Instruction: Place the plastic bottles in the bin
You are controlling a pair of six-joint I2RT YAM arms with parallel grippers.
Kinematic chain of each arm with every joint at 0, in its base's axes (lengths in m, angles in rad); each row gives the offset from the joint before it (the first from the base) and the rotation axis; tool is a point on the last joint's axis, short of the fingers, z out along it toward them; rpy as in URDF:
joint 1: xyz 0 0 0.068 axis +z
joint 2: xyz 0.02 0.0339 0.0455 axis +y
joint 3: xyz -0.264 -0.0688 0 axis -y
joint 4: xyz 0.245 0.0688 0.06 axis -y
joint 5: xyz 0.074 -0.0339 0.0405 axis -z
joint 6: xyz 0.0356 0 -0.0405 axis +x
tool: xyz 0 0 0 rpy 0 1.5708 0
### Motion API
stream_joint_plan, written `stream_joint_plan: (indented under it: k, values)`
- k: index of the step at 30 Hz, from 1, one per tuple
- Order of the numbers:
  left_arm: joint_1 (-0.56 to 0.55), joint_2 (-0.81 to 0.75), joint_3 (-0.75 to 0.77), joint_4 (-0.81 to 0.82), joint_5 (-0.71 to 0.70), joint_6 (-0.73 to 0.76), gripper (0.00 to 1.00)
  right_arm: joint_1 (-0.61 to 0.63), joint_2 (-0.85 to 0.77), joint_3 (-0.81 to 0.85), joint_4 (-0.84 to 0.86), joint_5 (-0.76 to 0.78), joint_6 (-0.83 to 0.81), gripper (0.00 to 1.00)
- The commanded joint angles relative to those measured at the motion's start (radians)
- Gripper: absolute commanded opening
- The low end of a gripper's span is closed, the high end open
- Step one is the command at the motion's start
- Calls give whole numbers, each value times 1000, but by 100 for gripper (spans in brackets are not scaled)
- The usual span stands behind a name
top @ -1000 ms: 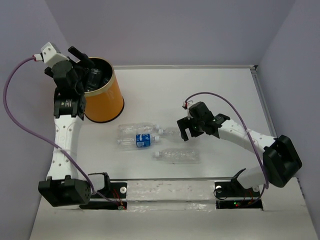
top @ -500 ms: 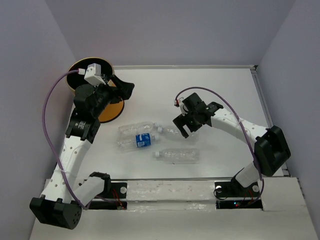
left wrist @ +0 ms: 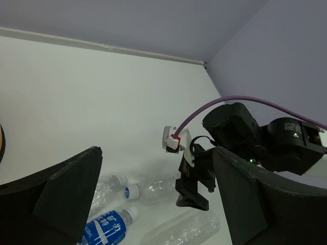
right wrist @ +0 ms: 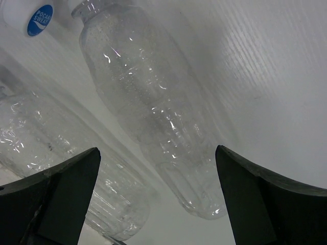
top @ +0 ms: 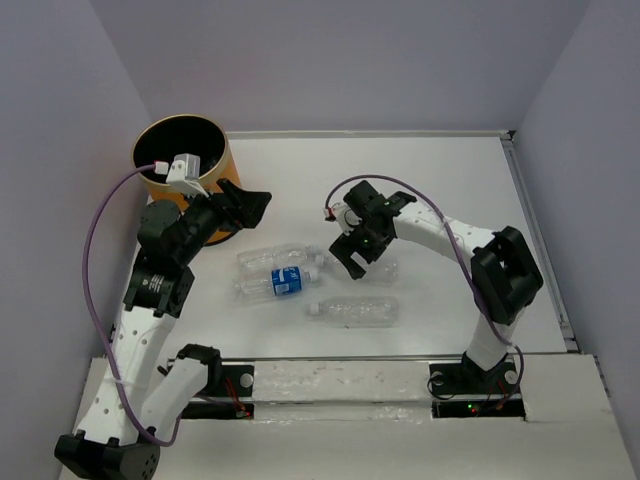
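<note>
Lying beside a clear bottle [right wrist: 153, 107], one cap [right wrist: 40, 19] reads "POCARI SWEAT".

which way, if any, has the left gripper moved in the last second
Yes. From over the bin, the left gripper has swung right, off it, toward the bottles.

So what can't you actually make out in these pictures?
Inside the bin: in the top view the interior is black and the left arm covers its near rim, so the contents are unreadable.
The clear bottle under the right gripper: in the top view the gripper hides part of it.
The blue-label bottle: in the left wrist view it is cut off by the bottom edge.
</note>
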Motion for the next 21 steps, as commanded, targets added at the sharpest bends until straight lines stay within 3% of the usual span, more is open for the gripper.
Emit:
stream_joint_plan:
  k: [1,8,15,18,21]
  values:
    - [-4,-44,-20,14,60,18,99,6,43,83,-52,19,-58,100]
    - [-4,-61,-48,18,81,13,99,6,97,63,-47,61,-55,98]
    - [-5,-67,-63,24,78,3,99,6,19,-28,-5,114,-24,90]
    - [-7,-63,-58,24,91,-13,99,6,-29,-61,17,148,-12,84]
    - [-7,-67,-54,26,95,-28,99,6,-81,-89,52,176,-6,70]
